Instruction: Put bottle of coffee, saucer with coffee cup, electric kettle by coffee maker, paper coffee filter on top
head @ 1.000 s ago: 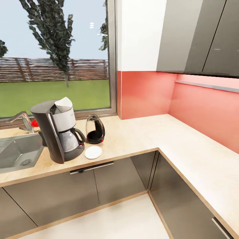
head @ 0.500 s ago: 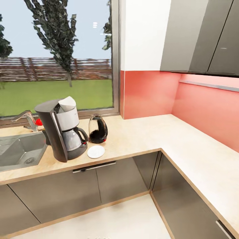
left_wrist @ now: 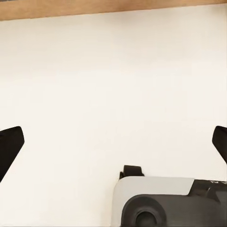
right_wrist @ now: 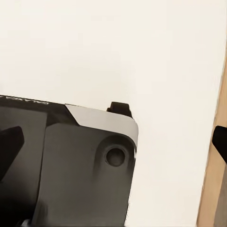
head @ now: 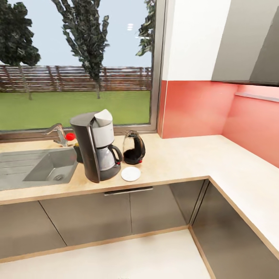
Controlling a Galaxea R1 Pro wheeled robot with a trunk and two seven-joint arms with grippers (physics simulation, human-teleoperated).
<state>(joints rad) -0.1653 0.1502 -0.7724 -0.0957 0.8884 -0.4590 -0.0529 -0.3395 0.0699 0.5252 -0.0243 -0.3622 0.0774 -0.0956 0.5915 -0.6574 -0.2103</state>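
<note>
Countertop (head: 186, 162) runs L-shaped under the window, w/ sink (head: 46, 168) at its left end. Coffee maker (head: 97, 149) stands on it just right of the sink, paper filter (head: 104, 117) on top. Kettle (head: 134, 148) sits just right of the maker; saucer (head: 131, 174) lies in front, betw. the two. Left gripper (left_wrist: 113, 142) & right gripper (right_wrist: 113, 142) both spread wide over pale floor, nothing held.

The left gripper (left_wrist: 113, 142) has its two dark fingertips (left_wrist: 9, 144) spread wide apart, pointing down above the robot's own base. The right gripper (right_wrist: 113, 142) is likewise spread wide, fingertips (right_wrist: 220, 139) apart, holding nothing
</note>
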